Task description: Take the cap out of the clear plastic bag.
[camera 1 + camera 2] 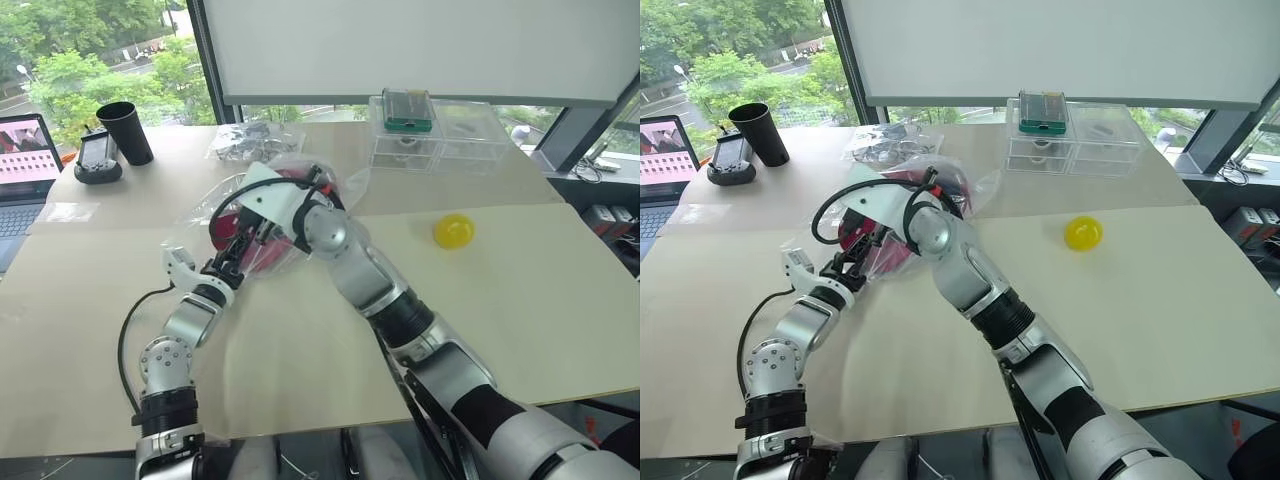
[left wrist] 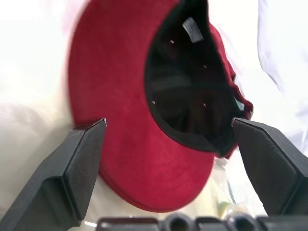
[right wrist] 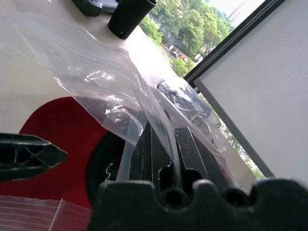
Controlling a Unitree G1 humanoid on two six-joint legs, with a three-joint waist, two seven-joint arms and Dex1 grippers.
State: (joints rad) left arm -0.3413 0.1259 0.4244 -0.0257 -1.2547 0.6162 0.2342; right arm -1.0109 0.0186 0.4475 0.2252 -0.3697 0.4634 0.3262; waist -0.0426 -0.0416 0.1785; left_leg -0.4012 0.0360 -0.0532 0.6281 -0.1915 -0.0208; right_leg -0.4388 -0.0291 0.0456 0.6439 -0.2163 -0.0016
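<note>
Scene over the counter (image 1: 300,370), left to right. At the far left edge lies a laptop (image 1: 22,165), then a black handheld device (image 1: 97,160) and a black cup (image 1: 126,131) standing upright. The left gripper (image 2: 168,139) has its jaws spread wide, one to each side of the cap (image 2: 144,125), holding nothing; the wrist view does not show whether they touch it. The cap lies near the counter's middle, inside the clear plastic bag (image 3: 96,82), red brim toward the left gripper, dark inside of the crown showing. The right gripper (image 3: 161,144) has its jaws pressed together on a fold of the bag's upper film, lifted above the cap. Behind the bag lies a smaller bag of grey bits (image 1: 250,140). Farther right stand clear boxes (image 1: 435,135) and, nearer, a yellow ball (image 1: 453,231), well apart from the bag.
</note>
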